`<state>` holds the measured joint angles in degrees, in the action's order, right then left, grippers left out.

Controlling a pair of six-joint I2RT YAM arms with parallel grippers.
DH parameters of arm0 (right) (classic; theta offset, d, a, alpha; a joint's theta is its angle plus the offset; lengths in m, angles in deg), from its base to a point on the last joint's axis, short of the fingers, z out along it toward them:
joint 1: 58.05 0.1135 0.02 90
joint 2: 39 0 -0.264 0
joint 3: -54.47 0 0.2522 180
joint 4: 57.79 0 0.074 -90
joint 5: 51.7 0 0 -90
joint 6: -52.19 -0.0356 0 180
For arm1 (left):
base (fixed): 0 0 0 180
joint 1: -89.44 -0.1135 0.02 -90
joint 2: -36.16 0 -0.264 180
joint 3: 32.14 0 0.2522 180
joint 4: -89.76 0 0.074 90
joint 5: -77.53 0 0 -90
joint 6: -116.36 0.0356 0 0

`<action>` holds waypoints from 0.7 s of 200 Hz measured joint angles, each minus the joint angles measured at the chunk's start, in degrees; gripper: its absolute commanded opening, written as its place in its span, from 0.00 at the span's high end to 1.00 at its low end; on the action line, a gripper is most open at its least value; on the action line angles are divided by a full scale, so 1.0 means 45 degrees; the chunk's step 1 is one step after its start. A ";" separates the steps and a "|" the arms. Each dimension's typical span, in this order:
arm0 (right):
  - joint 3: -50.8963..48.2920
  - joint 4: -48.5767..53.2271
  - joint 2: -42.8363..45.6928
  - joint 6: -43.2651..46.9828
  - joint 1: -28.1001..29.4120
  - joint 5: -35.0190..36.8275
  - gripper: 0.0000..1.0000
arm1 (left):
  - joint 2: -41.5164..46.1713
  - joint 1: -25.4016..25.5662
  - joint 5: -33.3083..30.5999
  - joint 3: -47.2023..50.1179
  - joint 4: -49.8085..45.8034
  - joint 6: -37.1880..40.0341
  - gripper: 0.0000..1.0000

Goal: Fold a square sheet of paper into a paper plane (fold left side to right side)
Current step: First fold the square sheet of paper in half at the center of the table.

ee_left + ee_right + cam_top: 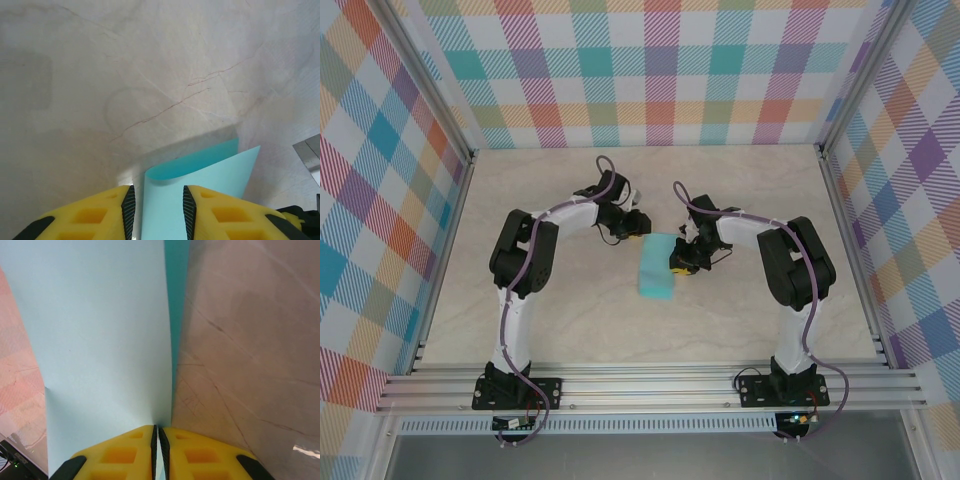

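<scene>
The square sheet of paper (pixel 657 268) is light turquoise and lies doubled over as a narrow rectangle at the table's middle. My right gripper (pixel 678 266) is shut on the paper's right edge (pixel 100 340), its fingers (pixel 135 450) pinched together with the sheet between them. My left gripper (pixel 642 228) stands open at the sheet's far end. In the left wrist view the rounded, uncreased fold (pixel 210 172) curls between and below the fingers (pixel 125 205), with a gap beside the left pad. The paper plane is out of view.
The marbled beige tabletop (pixel 570 320) is ringed by plaid walls (pixel 650 70) with aluminium frame rails (pixel 650 385) along the near edge. Both arms reach inward over the middle.
</scene>
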<state>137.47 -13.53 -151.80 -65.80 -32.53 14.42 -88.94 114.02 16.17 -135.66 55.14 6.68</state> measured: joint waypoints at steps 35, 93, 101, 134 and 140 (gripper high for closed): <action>0.0000 0.0000 0.0000 0.0000 0.0000 0.0000 0.86 | 0.0466 0.0000 0.0364 0.0559 0.0228 -0.0034 0.69; 0.0000 0.0000 0.0000 0.0000 0.0000 0.0000 0.86 | 0.0724 0.0296 0.1161 0.0738 0.0675 -0.0053 0.70; 0.0000 0.0000 0.0000 0.0000 0.0000 0.0000 0.86 | 0.0714 0.0350 0.1205 0.0733 0.0675 -0.0053 0.70; 0.0000 0.0000 0.0000 0.0000 0.0000 0.0005 0.86 | 0.0175 0.0369 0.1336 0.0185 0.0617 -0.0049 0.70; 0.0000 0.0000 0.0000 0.0000 0.0000 0.0000 0.86 | 0.0024 0.0384 0.1331 0.0058 0.0622 -0.0044 0.70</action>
<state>137.47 -13.53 -151.80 -65.80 -32.53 14.42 -88.83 115.74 22.16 -135.39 57.94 6.49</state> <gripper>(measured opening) 0.135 0.299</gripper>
